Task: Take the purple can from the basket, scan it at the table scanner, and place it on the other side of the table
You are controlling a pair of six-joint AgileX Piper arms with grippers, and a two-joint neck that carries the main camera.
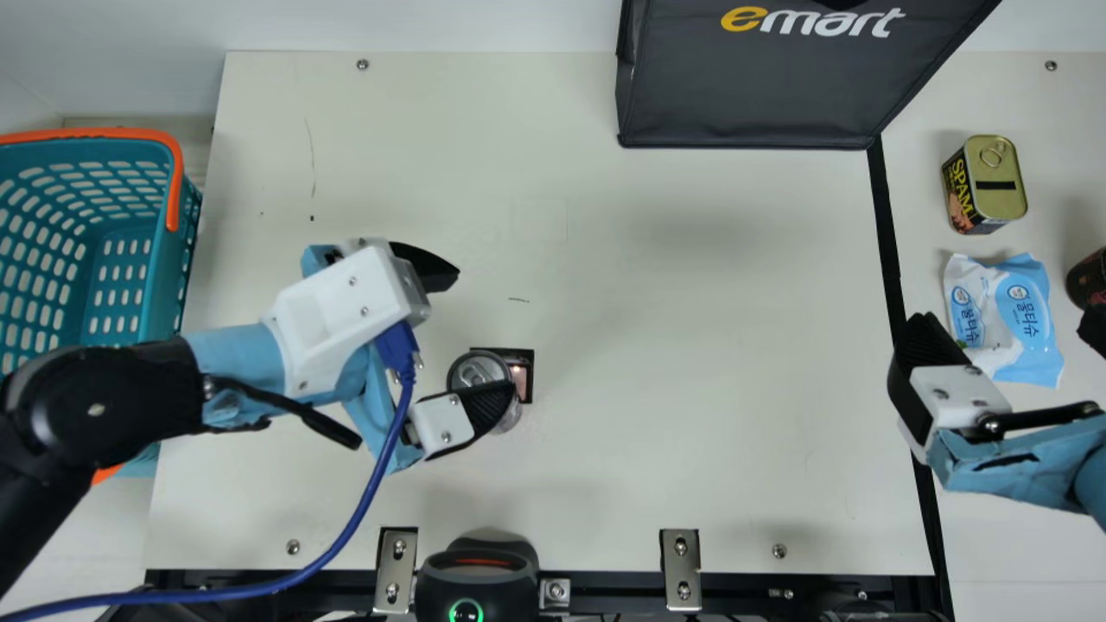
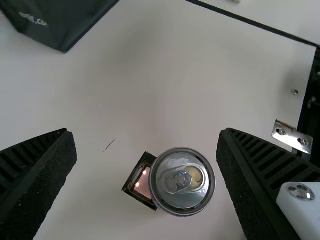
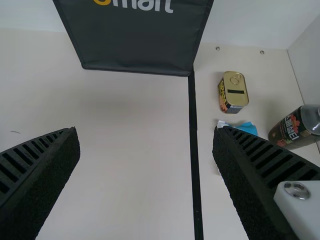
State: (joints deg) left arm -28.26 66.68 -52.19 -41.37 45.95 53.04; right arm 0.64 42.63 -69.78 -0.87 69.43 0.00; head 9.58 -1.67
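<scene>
Cream table (image 1: 691, 345) surrounds an upright can (image 2: 182, 181), shiny silver on top.

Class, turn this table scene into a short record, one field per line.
Can: upright at the table scanner
Can's point
Scanner: lit, small, square-cornered
Left gripper: open, above the can, not gripping
Right gripper: open, holding nothing
Basket: teal, orange handle, left side
Right side: tin, wipes packet, dark can
Far side: dark bag
</scene>
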